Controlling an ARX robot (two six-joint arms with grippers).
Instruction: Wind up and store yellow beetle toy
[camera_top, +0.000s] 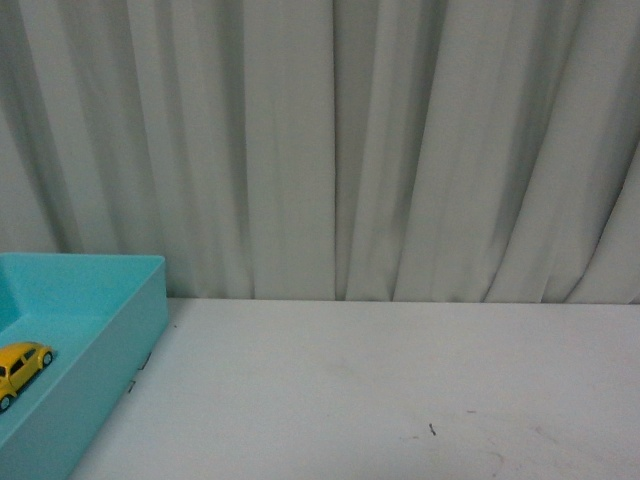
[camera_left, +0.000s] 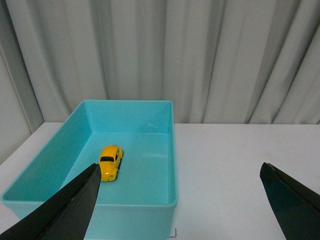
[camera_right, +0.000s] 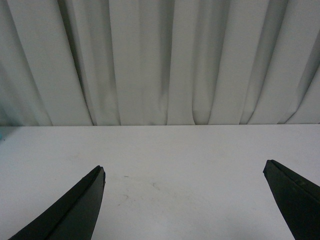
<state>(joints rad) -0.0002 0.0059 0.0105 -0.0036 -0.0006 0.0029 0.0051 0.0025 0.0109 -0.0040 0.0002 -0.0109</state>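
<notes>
The yellow beetle toy (camera_left: 110, 162) stands on its wheels on the floor of a turquoise box (camera_left: 150, 112). In the front view the toy (camera_top: 22, 367) and the box (camera_top: 120, 330) show at the far left. My left gripper (camera_left: 180, 170) is open and empty, held above and back from the box's near wall, its black fingers (camera_left: 75, 202) spread wide. My right gripper (camera_right: 184, 170) is open and empty above bare white table, away from the box. Neither gripper shows in the front view.
The white table (camera_top: 400, 390) carries faint scuff marks (camera_top: 432, 430). A pale pleated curtain (camera_top: 340, 140) hangs along the table's far edge. A small dark corner mark (camera_left: 173, 233) lies by the box's near corner.
</notes>
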